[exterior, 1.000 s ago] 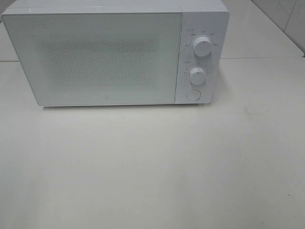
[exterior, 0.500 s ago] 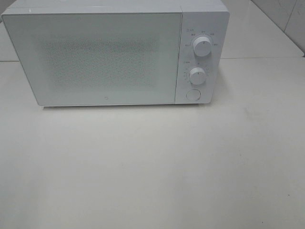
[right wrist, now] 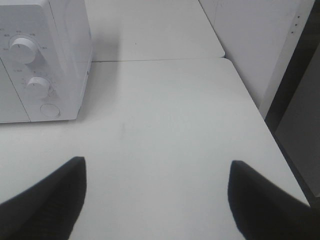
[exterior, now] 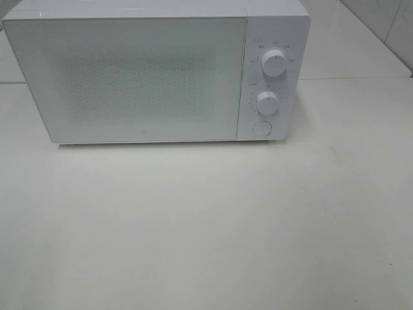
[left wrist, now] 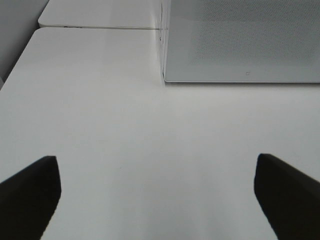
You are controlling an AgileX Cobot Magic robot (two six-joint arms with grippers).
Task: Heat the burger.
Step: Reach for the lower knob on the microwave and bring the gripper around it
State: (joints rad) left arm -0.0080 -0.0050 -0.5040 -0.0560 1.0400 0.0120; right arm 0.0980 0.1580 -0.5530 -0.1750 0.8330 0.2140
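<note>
The burger is out of view in every frame. A white microwave stands at the back of the white table with its door shut; its two knobs and round button sit on the right panel. Neither arm shows in the exterior high view. In the left wrist view my left gripper is open, with dark fingertips wide apart over bare table in front of the microwave's lower left corner. My right gripper is open too, nothing between its fingers, to the right of the microwave's control panel.
A seam between two tabletops runs behind the microwave's right side. The table's right edge drops off beside a white wall panel. Its left edge lies well away from the microwave's left side.
</note>
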